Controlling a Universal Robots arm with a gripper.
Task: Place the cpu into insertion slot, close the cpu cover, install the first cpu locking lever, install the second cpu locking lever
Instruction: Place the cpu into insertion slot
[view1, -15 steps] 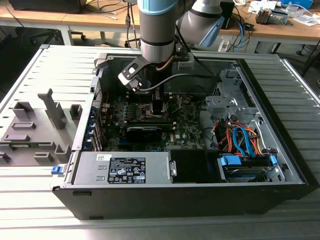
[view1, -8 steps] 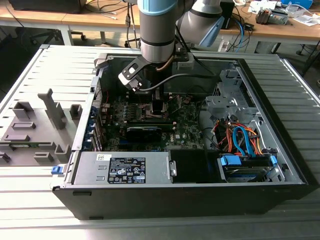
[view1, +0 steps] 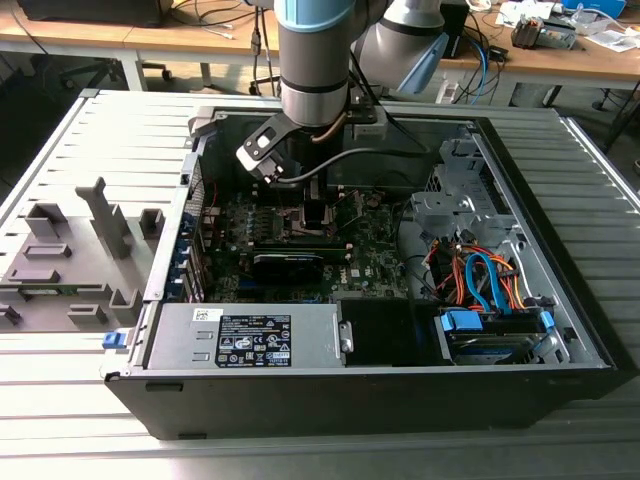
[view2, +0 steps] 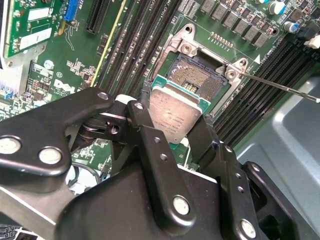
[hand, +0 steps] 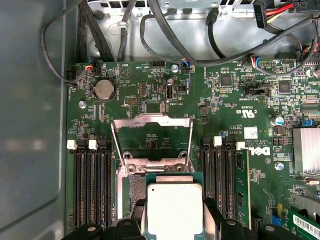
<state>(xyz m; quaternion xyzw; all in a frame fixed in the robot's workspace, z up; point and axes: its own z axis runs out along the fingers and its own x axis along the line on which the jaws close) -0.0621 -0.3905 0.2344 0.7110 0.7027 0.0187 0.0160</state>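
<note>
My gripper (view2: 175, 127) is shut on the cpu (view2: 175, 116), a flat square chip with a silvery top on a green edge. One finger (view2: 150, 145) presses each of two opposite sides. The chip hangs tilted just above the insertion slot (view2: 196, 80), whose dark contact field shows partly past the chip's far edge. In the first wrist view the cpu (hand: 174, 207) covers most of the slot (hand: 135, 186). The cpu cover (hand: 152, 145), a silvery frame with a square window, is swung open beyond it. In the exterior view the gripper (view1: 318, 215) reaches down into the open computer case.
Black memory slots (hand: 92, 185) flank the socket on both sides. A thin metal lever (view2: 280, 86) sticks out beside the socket. Cables (hand: 150, 30) hang along the case wall. A power supply (view1: 250, 338) and drive cage (view1: 495, 330) fill the near side of the case.
</note>
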